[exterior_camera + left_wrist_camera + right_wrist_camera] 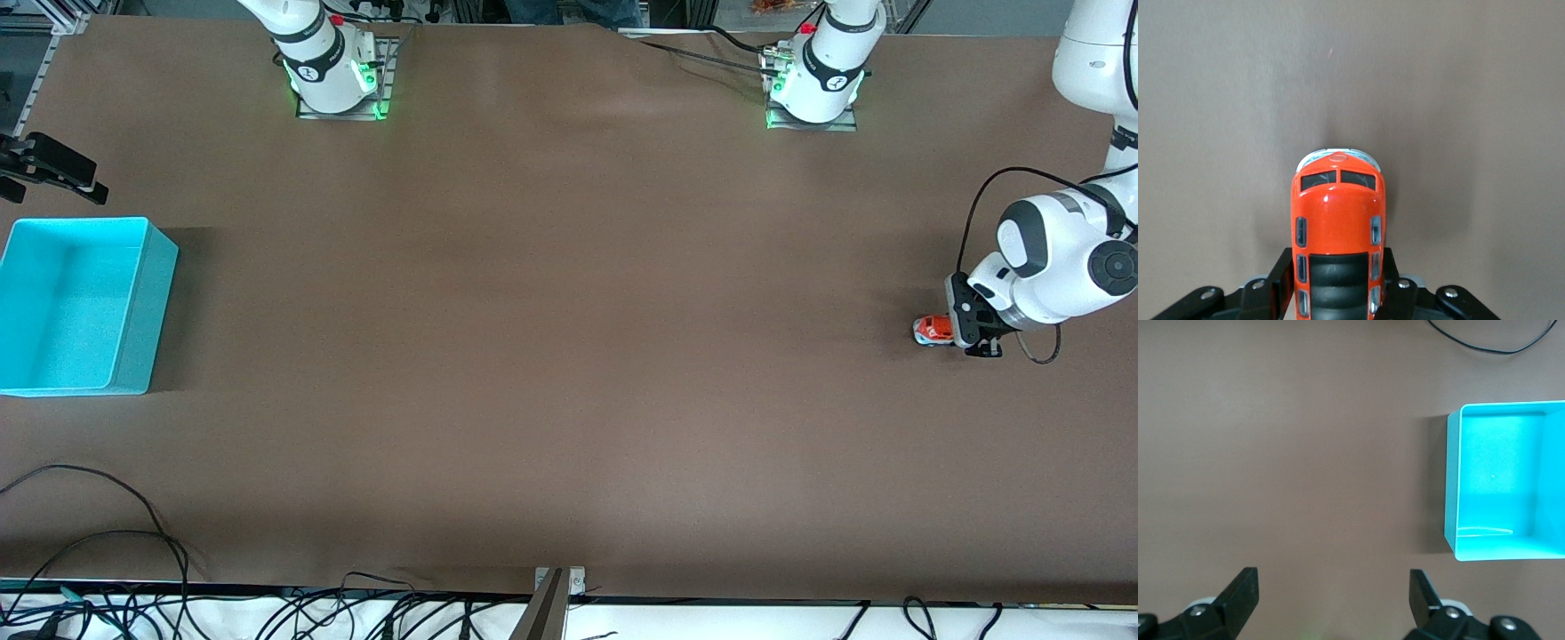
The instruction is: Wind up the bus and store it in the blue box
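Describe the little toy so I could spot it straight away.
Start at the long brown table and go to the left arm's end. There the left claw is shut on the bus, a tiny orange toy with a dark roof panel. It is the only small bright thing on the table.

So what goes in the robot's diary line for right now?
left gripper: shut on bus, on table | right gripper: open, waiting | blue box: empty

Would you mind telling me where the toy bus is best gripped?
Across its long flat sides at the rear, from above, as the left gripper holds the bus now: the sides are parallel, the nose rounded.
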Controlling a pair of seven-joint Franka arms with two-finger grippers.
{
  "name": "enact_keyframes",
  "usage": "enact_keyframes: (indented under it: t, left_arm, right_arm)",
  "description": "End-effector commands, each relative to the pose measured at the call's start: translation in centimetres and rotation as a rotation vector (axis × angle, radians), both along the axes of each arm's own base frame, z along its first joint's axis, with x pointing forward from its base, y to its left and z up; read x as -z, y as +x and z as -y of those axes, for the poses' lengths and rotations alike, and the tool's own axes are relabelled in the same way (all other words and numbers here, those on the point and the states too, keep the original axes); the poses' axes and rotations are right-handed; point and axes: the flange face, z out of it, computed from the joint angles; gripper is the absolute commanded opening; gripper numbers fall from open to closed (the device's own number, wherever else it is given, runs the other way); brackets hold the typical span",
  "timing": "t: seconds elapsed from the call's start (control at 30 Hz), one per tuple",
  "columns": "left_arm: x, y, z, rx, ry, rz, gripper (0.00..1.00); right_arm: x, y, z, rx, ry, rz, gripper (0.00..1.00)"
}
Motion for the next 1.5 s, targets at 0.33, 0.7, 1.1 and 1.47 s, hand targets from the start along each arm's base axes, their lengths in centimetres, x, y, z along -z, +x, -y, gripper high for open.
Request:
enact_keyframes:
  t: [0.33, 0.7, 1.1, 1.47]
  left_arm:
    - [3.5, -0.7, -4.7, 0.035, -0.013, -0.017, 0.21]
    - [3.7, -0.8, -5.6, 0.021, -0.013, -0.017, 0.22]
    - [2.7, -0.1, -5.5, 0.019, -0.010, -0.001, 1.00]
    - [-2.5, 1.4, -4.1, 0.010, -0.013, -0.016, 1.00]
  right_arm:
    - [-0.7, -0.2, 0.0, 0.008, 0.002, 0.003, 1.00]
    - [-0.7, -0.2, 0.0, 0.008, 0.002, 0.003, 1.00]
    - [-0.7, -0.2, 0.1, 0.008, 0.002, 0.003, 1.00]
    - [-0.7, -0.2, 0.1, 0.006, 0.002, 0.002, 1.00]
